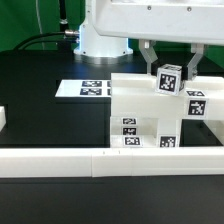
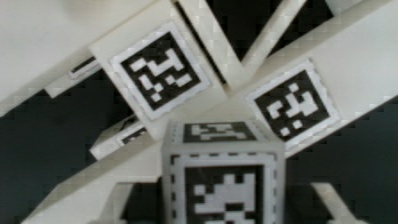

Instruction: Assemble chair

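The part-built white chair point(image 1: 140, 110) stands at the exterior view's right, with several black-and-white tags on its faces. A short tagged post point(image 1: 168, 80) rises from its top, slightly tilted. My gripper point(image 1: 169, 70) hangs straight over it, one finger on each side of the post. In the wrist view the post point(image 2: 222, 165) fills the space between my fingers point(image 2: 111, 205), and the gripper point(image 2: 228, 208) is closed on it. Beyond the post, slanted chair frames point(image 2: 164, 70) carry two large tags.
The marker board point(image 1: 88, 88) lies flat on the black table behind the chair. A long low white border rail point(image 1: 70, 160) runs along the front, and a short white piece point(image 1: 3, 120) sits at the left edge. The arm's base point(image 1: 100, 40) stands at the back.
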You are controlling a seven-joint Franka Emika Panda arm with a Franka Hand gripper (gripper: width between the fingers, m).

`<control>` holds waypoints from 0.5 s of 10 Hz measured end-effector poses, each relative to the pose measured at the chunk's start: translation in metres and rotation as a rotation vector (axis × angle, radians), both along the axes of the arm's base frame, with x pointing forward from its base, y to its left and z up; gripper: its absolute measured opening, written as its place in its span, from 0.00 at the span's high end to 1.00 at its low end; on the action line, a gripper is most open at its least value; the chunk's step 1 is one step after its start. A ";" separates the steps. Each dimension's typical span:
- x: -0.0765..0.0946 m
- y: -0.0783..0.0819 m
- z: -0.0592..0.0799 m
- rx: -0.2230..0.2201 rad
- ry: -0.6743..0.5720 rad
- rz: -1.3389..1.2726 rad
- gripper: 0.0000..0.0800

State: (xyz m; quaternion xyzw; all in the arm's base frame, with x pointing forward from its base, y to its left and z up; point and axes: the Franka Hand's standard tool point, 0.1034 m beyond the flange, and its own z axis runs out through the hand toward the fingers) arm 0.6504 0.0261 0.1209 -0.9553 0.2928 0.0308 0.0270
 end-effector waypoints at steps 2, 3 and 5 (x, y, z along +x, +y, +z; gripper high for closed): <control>0.001 -0.006 0.000 0.002 -0.004 -0.249 0.65; 0.000 -0.007 -0.001 0.004 -0.016 -0.393 0.65; 0.000 -0.006 0.000 0.010 -0.019 -0.520 0.64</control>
